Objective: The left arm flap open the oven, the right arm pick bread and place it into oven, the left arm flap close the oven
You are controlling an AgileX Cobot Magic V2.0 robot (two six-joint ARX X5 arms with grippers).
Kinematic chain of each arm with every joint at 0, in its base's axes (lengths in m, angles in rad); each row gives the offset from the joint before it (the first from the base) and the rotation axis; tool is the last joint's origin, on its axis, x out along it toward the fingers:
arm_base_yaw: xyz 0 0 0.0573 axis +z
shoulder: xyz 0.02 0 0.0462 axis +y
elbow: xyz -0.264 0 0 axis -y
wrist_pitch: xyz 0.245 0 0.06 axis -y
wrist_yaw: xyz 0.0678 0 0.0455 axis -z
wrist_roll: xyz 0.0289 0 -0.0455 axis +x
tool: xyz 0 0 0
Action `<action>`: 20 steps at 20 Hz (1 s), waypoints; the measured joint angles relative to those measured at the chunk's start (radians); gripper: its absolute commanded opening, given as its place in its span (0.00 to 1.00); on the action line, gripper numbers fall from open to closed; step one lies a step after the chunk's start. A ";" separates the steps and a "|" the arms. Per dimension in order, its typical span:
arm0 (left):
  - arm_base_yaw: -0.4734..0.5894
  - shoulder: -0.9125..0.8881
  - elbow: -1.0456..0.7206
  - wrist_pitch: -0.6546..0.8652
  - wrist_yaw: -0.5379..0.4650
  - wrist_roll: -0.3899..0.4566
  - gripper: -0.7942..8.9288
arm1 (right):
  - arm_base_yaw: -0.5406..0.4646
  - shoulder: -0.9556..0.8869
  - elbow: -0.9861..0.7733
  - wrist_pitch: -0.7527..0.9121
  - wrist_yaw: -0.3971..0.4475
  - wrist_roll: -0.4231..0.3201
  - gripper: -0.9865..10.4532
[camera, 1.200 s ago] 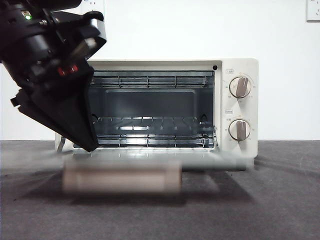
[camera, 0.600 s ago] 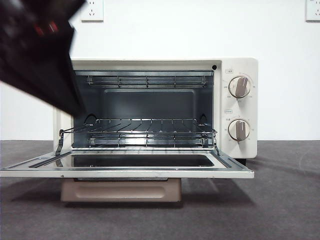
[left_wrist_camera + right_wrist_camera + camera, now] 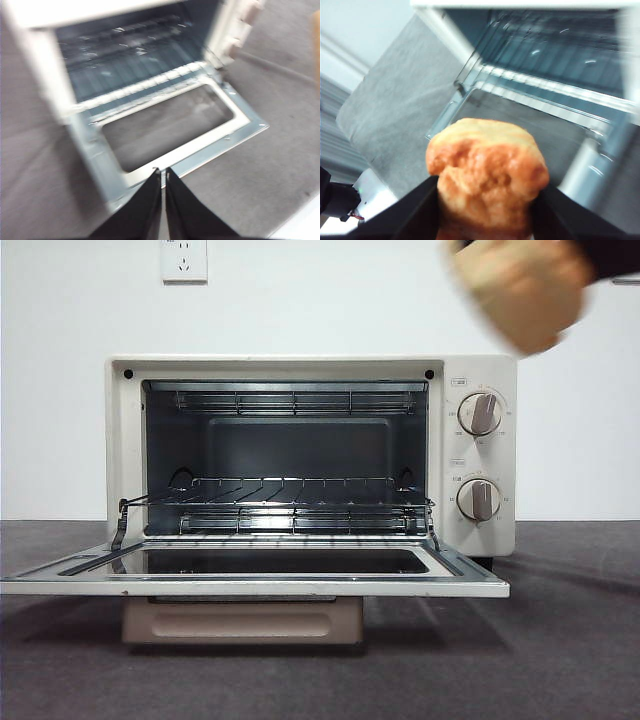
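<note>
Right gripper (image 3: 485, 210), black jaws clamped on either flank of the rounded golden-brown bun (image 3: 487, 182), carries it high in the air; in the front view the bun (image 3: 520, 290) is a blur at about 1 o'clock above the cream-white toaster oven (image 3: 480, 370). The oven's glass door (image 3: 250, 575) lies flat and open, the wire rack (image 3: 300, 510) bare, so the cavity sits toward 7 o'clock below the bun, nothing barring the way but the door's projecting edge. Left gripper (image 3: 163, 200), jaws pressed together and empty, hangs back clear of the door's front edge.
</note>
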 measured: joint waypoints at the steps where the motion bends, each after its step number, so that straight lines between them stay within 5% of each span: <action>1: 0.000 -0.016 0.008 -0.022 -0.010 0.000 0.10 | 0.024 0.034 0.000 0.040 0.010 0.005 0.28; 7: 0.000 -0.092 0.123 -0.129 -0.043 -0.001 0.10 | 0.147 0.254 0.002 0.317 0.146 0.080 0.28; 20: 0.000 -0.106 0.209 -0.230 -0.047 0.002 0.10 | 0.156 0.610 0.217 0.372 0.469 0.131 0.28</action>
